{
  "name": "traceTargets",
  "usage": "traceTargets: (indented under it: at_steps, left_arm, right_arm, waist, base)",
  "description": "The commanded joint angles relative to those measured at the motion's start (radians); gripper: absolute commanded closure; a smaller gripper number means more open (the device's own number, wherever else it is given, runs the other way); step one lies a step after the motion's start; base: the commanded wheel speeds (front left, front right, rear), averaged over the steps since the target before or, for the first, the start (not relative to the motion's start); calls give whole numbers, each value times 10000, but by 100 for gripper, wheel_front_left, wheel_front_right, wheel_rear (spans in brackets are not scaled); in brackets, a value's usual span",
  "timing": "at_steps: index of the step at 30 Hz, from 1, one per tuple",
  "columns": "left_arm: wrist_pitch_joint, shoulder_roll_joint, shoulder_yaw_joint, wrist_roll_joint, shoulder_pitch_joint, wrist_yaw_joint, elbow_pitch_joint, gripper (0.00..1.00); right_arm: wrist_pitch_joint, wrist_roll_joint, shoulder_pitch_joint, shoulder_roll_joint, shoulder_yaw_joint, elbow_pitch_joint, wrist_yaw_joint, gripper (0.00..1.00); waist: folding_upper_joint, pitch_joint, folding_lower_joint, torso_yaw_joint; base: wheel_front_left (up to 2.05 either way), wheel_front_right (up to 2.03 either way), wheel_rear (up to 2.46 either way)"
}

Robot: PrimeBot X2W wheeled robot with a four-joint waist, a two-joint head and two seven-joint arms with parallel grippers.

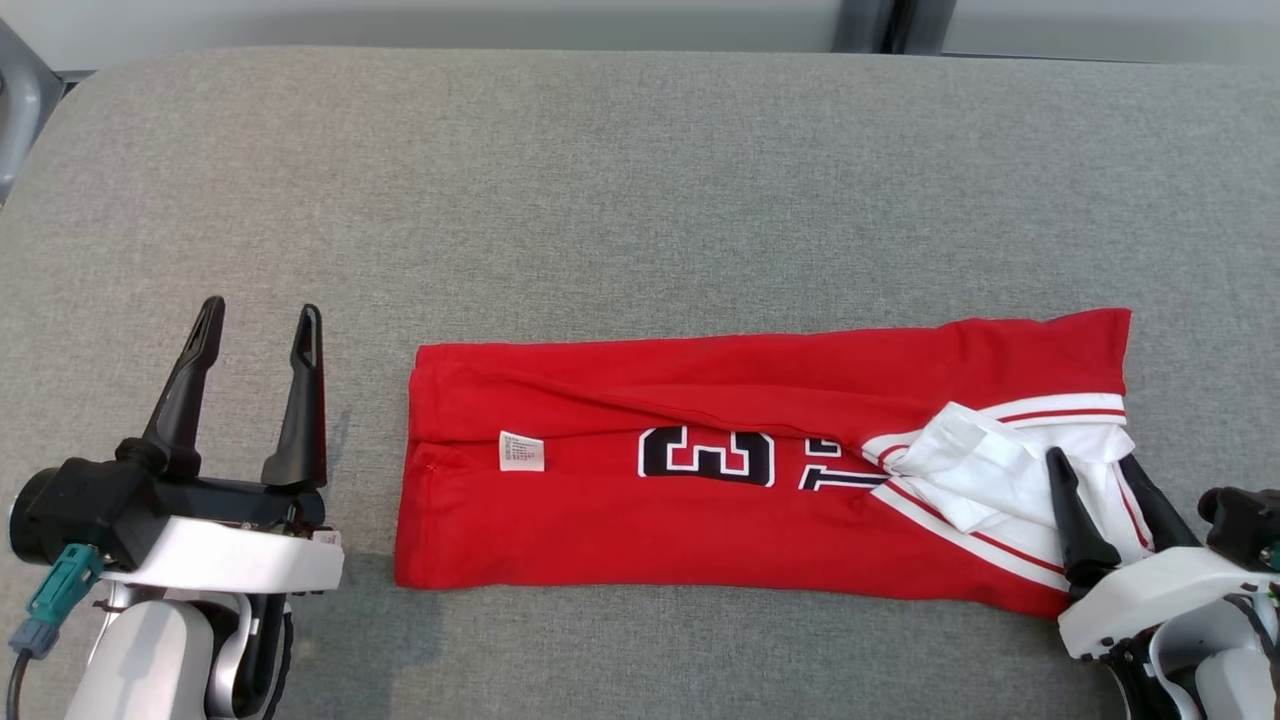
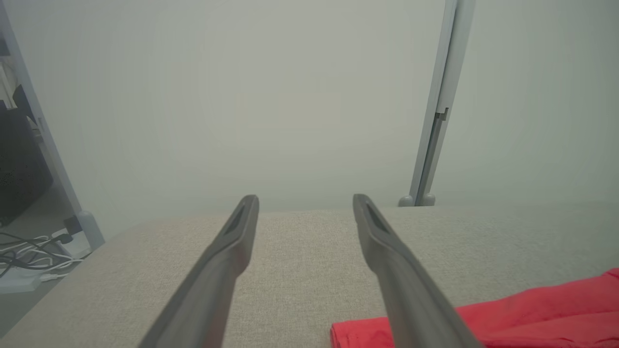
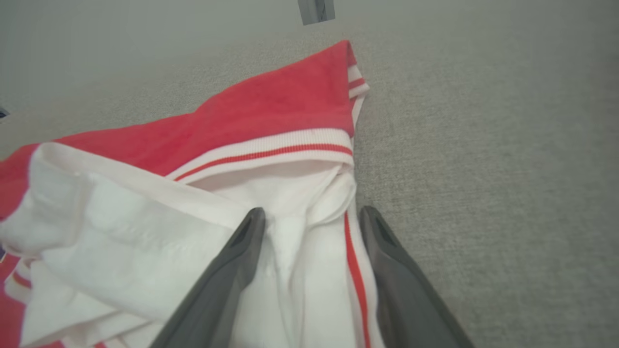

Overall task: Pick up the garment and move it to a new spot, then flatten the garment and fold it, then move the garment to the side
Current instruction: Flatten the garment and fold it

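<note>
Right claw point(image 1: 1092, 460): fingers spread wide, nothing clamped. It sits low at the right end of the jersey point(image 1: 600, 520), fingers pointing up the head view and a bit left. In the right wrist view the claw point(image 3: 313, 212) straddles the white part point(image 3: 145, 227): white cloth with one thin red stripe lies between the two fingers, and bare grey pad point(image 3: 508, 193) is just outside the right finger. Can't tell if the fingers point(image 3: 227, 285) press the cloth or just hang over it. Left claw point(image 1: 261, 310): also wide, empty, over bare pad just left of the jersey's left edge, not touching it. In the left wrist view the claw point(image 2: 305, 200) points across the pad toward a pale wall, and a red jersey corner point(image 2: 532, 309) shows at lower right, partly behind the right finger. Jersey: red, folded into a long band lying flat, left to right across the near half of the pad point(image 1: 640, 180), slightly tilted with the right end further away. Black digits point(image 1: 707, 455) with white outline are half hidden along the centre fold. A small white tag point(image 1: 522, 450) is near the left end. The right end has striped white-red trim point(image 1: 1060, 408) with bunched white cloth below it. Beyond the pad are a grey post point(image 2: 435, 121) and cables point(image 2: 29, 251) on the floor at far left.
</note>
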Motion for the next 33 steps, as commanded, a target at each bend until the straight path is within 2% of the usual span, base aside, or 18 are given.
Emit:
traceTargets:
  at_steps: [1,2,7,19,23,29,33]
  left_arm:
    - [-24,46,72,78,-110,-1,-16,0]
    - [-24,41,96,89,-108,-8,-27,0]
    - [-24,14,178,157,-91,-26,-51,0]
    - [-25,106,274,141,1,-42,-128,0]
    - [-25,119,260,136,-62,-35,-136,0]
    - [-19,170,217,69,-203,-67,-78,0]
    - [13,210,185,33,-212,-84,-3,0]
  right_arm:
    - [81,95,40,21,193,286,4,73]
    - [65,182,-9,-3,312,375,4,100]
    - [-226,528,-152,-227,494,522,-2,100]
    - [-811,788,588,-951,-990,-210,-13,100]
    - [-753,823,475,-975,-1028,-430,0,100]
    - [-590,445,133,-874,-560,-1633,3,100]
    - [-209,76,-160,-657,85,-3136,3,100]
  waist:
    - [-1,24,-1,-26]
    - [-1,32,-1,-40]
    - [-1,73,-1,-176]
    - [-1,151,-1,-816]
    - [-1,176,-1,-918]
    - [-1,171,-1,-981]
    - [-1,98,-1,-945]
  base:
    - [0,0,0]
    - [0,0,0]
    - [0,0,0]
    - [0,0,0]
    - [0,0,0]
    - [0,0,0]
    - [0,0,0]
